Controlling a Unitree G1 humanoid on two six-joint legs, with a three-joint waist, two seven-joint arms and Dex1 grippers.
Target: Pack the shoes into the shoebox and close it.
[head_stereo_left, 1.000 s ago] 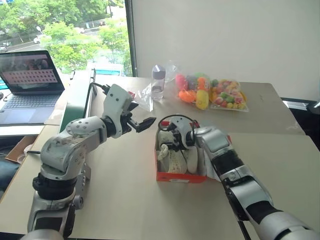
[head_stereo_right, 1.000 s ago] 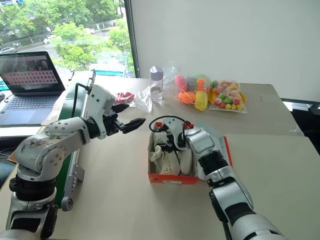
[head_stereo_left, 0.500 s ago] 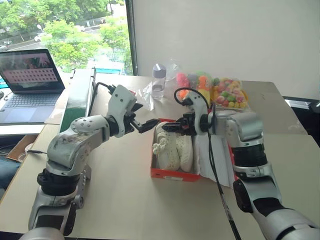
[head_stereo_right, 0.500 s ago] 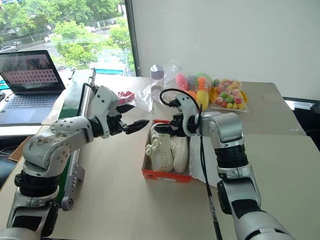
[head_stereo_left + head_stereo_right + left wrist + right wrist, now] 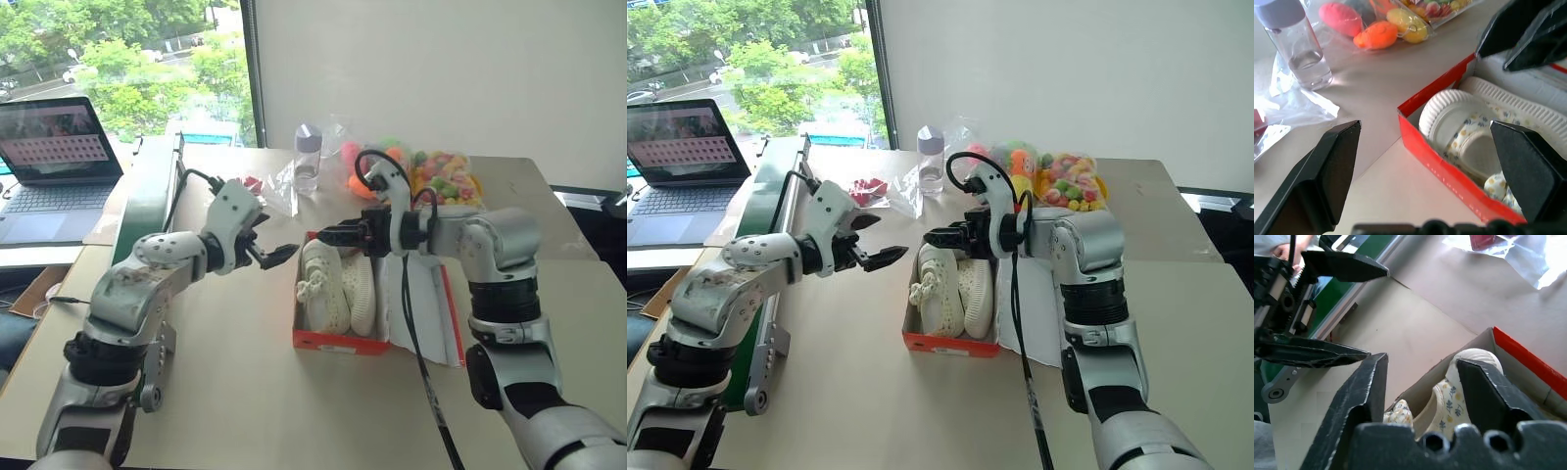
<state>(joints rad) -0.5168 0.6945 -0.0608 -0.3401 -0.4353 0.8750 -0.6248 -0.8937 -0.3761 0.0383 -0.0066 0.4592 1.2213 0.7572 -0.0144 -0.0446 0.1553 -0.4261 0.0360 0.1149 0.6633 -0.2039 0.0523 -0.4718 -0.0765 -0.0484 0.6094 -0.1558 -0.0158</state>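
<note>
White lettering ran along the outer red wall of the shoebox (image 5: 338, 341), too small to read. The box was a flat rectangle of red-orange cardboard, white inside, sitting near the middle of the counter (image 5: 245, 392); its lid (image 5: 431, 313) lay open flat on the side toward the right edge.

The shoes (image 5: 338, 284) lay side by side inside it, cream-white with knitted, lattice-like uppers, ribbed soles at the rims and a small blue flower print on the insoles, as the wrist views showed.

Toward the far edge stood a clear plastic bottle (image 5: 309, 157) with a pale cap and a little water in it, beside crinkled clear bags of colourful toys (image 5: 441, 181). A laptop (image 5: 59, 162) sat open beyond the left edge.

The left gripper (image 5: 279, 257) hovered just beside the box's far left corner, its black wedge-shaped jaws spread wide and holding nothing. The right gripper (image 5: 328, 235) hung above the far end of the box, over the shoes' heels, jaws partly apart and empty; a black cable looped over its wrist.
</note>
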